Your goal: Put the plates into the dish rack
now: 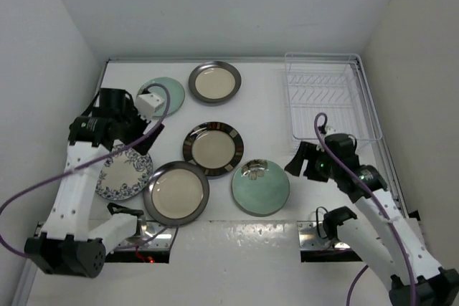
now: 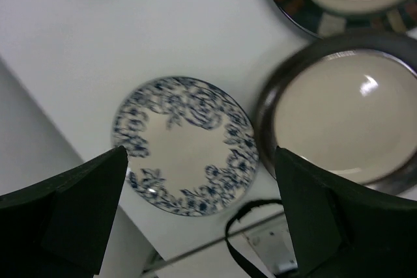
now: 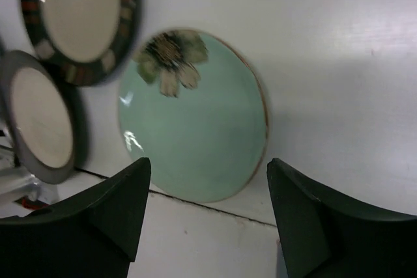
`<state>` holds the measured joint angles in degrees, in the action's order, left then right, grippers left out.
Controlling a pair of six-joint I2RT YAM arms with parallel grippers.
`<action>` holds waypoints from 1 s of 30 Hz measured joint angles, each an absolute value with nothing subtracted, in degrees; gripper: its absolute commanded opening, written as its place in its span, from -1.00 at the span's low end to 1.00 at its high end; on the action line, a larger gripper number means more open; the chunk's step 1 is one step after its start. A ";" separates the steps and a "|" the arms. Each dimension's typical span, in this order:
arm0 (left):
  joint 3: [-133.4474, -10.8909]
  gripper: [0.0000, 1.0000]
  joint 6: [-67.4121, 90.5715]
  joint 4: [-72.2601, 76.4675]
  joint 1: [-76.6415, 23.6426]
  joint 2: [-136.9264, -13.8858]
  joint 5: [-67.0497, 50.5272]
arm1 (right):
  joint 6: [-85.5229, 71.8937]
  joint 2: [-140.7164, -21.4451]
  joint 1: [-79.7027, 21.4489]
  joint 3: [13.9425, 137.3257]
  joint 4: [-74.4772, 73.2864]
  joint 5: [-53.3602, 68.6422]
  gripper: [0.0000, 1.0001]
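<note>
Several plates lie flat on the white table. A white-blue floral plate (image 1: 125, 173) (image 2: 186, 144) sits at the left, below my open left gripper (image 1: 118, 137) (image 2: 201, 161), which hangs above it without touching. A mint-green plate with a dark flower (image 1: 260, 186) (image 3: 195, 115) lies near the front centre. My right gripper (image 1: 297, 163) (image 3: 208, 167) hovers open just right of it, holding nothing. The clear wire dish rack (image 1: 330, 102) stands at the back right with bare tines.
A cream plate with a brown patterned rim (image 1: 213, 149) lies mid-table. Cream grey-rimmed plates lie at the front (image 1: 176, 193) and back (image 1: 214, 82). A second mint-green plate (image 1: 166, 93) is at the back left. White walls close in both sides.
</note>
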<state>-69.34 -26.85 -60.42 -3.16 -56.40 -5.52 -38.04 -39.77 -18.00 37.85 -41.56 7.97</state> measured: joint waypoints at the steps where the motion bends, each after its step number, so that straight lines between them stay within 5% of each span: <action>1: -69.19 0.99 -26.79 -61.19 -3.16 -58.76 -6.92 | -39.27 -38.85 -18.22 34.57 -41.19 8.21 0.39; 12: -63.46 0.99 -25.17 -64.05 -3.18 -52.07 -8.36 | -51.57 -37.47 -19.70 13.21 -34.68 6.20 0.23; 20: -62.52 0.99 -24.51 -63.55 -3.16 -53.23 -7.90 | -58.87 -43.68 -20.05 6.02 -12.01 10.92 -0.07; 23: -61.98 0.99 -24.34 -63.59 -3.16 -53.23 -7.68 | -60.12 -44.91 -20.45 4.75 -7.27 10.94 -0.32; 24: -61.95 0.99 -24.32 -63.57 -3.16 -53.23 -7.62 | -60.38 -45.28 -20.49 4.32 -6.11 10.96 -0.50; 25: -61.95 0.99 -24.32 -63.51 -3.16 -53.23 -7.51 | -60.38 -45.54 -20.51 4.01 -5.34 10.61 -0.93; 30: -61.95 0.99 -24.32 -63.40 -3.16 -53.43 -6.96 | -59.35 -44.45 -20.67 3.20 -4.23 11.40 -1.00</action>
<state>-61.95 -24.32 -63.40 -3.16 -53.43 -6.96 -59.35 -44.45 -20.67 3.20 -4.23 11.40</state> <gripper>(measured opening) 0.994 0.033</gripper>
